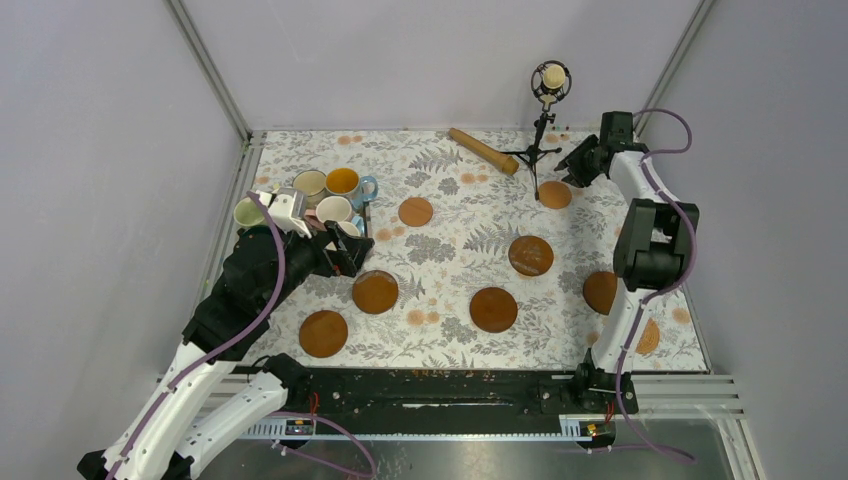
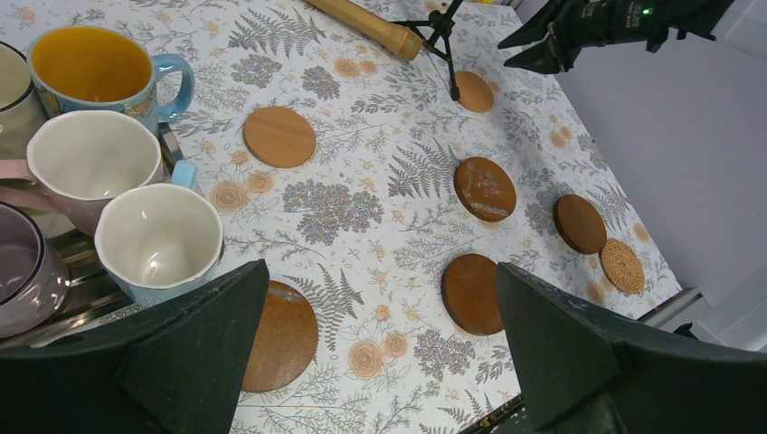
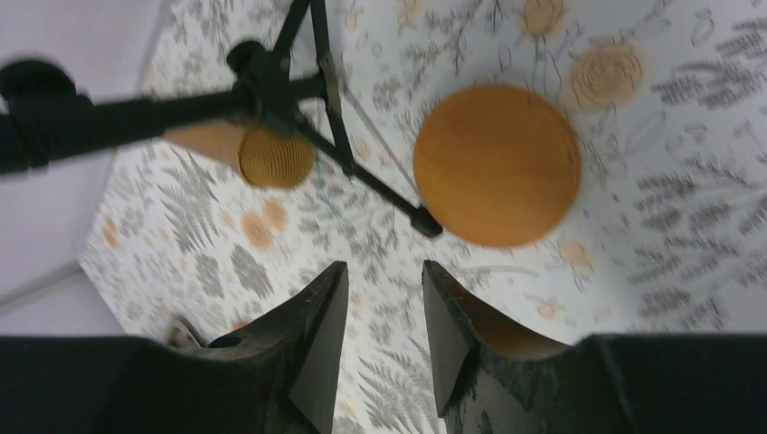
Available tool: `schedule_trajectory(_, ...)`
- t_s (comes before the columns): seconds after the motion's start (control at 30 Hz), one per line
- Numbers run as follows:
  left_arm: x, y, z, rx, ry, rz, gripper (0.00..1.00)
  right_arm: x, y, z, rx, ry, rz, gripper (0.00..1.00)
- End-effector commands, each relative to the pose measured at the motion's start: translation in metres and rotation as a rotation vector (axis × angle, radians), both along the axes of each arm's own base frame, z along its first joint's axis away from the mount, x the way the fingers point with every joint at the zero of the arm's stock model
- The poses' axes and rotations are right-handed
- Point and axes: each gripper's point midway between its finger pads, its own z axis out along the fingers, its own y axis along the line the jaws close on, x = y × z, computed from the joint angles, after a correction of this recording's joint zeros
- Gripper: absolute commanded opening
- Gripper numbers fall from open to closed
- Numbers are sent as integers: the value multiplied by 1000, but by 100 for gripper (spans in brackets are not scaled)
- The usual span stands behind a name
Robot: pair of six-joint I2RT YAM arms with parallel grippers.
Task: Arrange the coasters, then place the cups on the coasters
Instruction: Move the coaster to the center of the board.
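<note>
Your left gripper (image 2: 380,271) fills the foreground of its wrist view. Its jaws are spread as wide as they go and hold nothing, with the fern-patterned tablecloth (image 2: 407,117) and some coasters between them and a dark coaster (image 2: 289,334) partly under the left finger. Just beside that gripper, at the far left of the table, the cups (image 1: 320,205) stand bunched close together. You can make out the blue cup with the yellow inside (image 2: 90,65), a pink-handled cup (image 2: 90,163), a light blue cup (image 2: 159,237) and a mauve cup (image 2: 23,271). They rest on what looks like a metal rack (image 2: 81,303), and none sits on a coaster. The coasters (image 1: 493,309) lie flat and apart from one another across the cloth, eight of them in the overhead view. Darker ones are toward the near and middle parts, and a woven coaster (image 2: 622,265) is at the near right, partly hidden behind the right arm from above. Your right gripper (image 3: 384,267) hangs over the far right corner, jaws parted only narrowly and gripping nothing. A tan coaster (image 3: 496,165) lies just ahead of its fingertips, beside a foot of the black tripod stand (image 3: 262,77). Whether that foot touches the disc you cannot tell. A wooden roller (image 1: 483,150) lies on the cloth left of the tripod.
</note>
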Motion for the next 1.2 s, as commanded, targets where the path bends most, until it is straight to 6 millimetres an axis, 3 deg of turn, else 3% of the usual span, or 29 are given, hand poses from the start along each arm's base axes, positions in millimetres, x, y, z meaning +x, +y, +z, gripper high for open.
schedule_trajectory(0.0,5,1,19,-19,-64,15,99,44,-1,-4,114,-82,-108,43)
schedule_trajectory(0.27,6,1,17,-12,-55,17,99,64,-7,-33,141,-46,-177,44)
schedule_trajectory(0.4,6,0,16,-11,-52,13,99,61,-7,-51,152,-3,-200,45)
schedule_trajectory(0.67,7,0,16,-10,-53,16,99,56,-7,-66,164,32,-227,43)
schedule_trajectory(0.83,7,1,16,-8,-53,18,99,26,-17,-78,88,150,-268,42)
schedule_trajectory(1.17,6,0,16,-16,-52,14,99,-12,-10,-90,87,223,-226,41)
